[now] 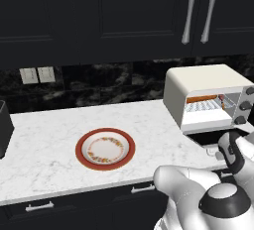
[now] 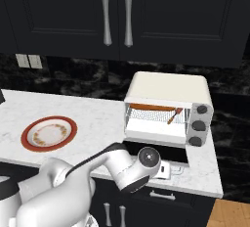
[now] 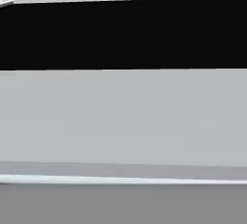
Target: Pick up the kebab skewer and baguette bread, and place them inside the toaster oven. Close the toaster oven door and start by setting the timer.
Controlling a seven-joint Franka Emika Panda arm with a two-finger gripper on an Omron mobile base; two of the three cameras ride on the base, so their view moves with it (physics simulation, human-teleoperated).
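Toaster oven [image 2: 168,86] holds baguette bread [image 2: 152,107] and kebab skewer [image 2: 175,115] on its rack; plate [image 2: 27,143] bare. Gripper [image 2: 165,170] jaws wide, apparently holding nothing, at the lowered toaster oven door [image 2: 156,152], the food above and beyond the fingers.

toaster oven door [image 2: 155,153] partly hidden behind arm, dark appliance [image 1: 4,127] cut off at left edge, fingers hidden behind arm and hand

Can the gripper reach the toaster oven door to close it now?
Probably yes. The toaster oven door lies folded down and open in front of the toaster oven, and the gripper, open, is low at the door's front edge. Nothing seems to stand between them.
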